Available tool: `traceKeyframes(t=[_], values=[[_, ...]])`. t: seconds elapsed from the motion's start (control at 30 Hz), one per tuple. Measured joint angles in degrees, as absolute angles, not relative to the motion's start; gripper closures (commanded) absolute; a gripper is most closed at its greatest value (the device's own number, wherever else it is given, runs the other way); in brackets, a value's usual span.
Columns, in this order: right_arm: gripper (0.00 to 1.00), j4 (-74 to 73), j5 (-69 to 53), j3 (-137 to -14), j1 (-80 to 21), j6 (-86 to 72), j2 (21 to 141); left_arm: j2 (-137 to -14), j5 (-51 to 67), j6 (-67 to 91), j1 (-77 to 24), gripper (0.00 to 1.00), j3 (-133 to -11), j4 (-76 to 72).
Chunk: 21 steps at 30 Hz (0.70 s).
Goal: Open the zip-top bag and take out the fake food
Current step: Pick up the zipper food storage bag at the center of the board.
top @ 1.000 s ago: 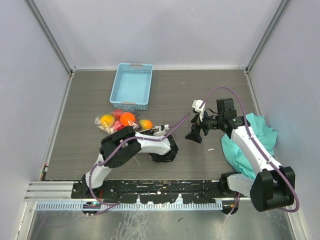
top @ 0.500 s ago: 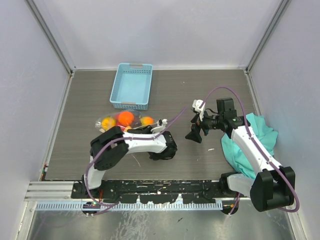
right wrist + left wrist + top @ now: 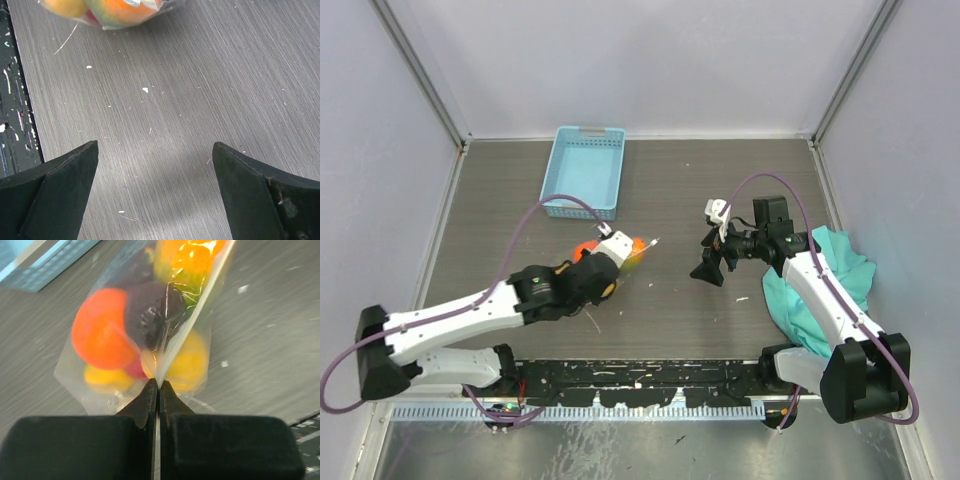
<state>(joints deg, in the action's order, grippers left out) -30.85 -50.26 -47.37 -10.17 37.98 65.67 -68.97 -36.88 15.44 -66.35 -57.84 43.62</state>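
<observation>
No text, label, brand, number or sign can be read in any view. Nothing legible is made out on the zip-top bag (image 3: 197, 347), which is shown blurred at close range, nor on the blue basket (image 3: 585, 170), nor on the teal cloth (image 3: 848, 265).

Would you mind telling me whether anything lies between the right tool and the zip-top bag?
Nothing visible does. Only bare table lies between the open right tool and the zip-top bag, whose edge the left tool holds pinched, with the fake food inside.
</observation>
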Motion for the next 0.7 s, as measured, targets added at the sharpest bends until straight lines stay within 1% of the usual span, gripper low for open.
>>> traceKeyframes(t=[0.13, 0.23, 0.43, 0.7], values=[[0.00, -30.8, -52.7, -47.4, -10.2, 37.8, 65.6, -61.2, -22.9, 13.5, -61.2, 1.00, -53.5, 33.9], [0.00, -30.8, -56.1, -47.4, -10.2, 37.8, 65.6, -59.2, -14.6, 13.6, -57.1, 1.00, -51.4, 29.3], [0.00, -29.3, -61.3, -47.2, -10.2, 37.0, 65.3, -58.5, -5.5, 13.7, -55.7, 1.00, -50.3, 25.0], [0.00, -16.1, -61.0, -44.4, -13.5, 26.5, 64.5, -57.7, 1.7, 14.2, -53.4, 1.00, -50.3, 21.1]])
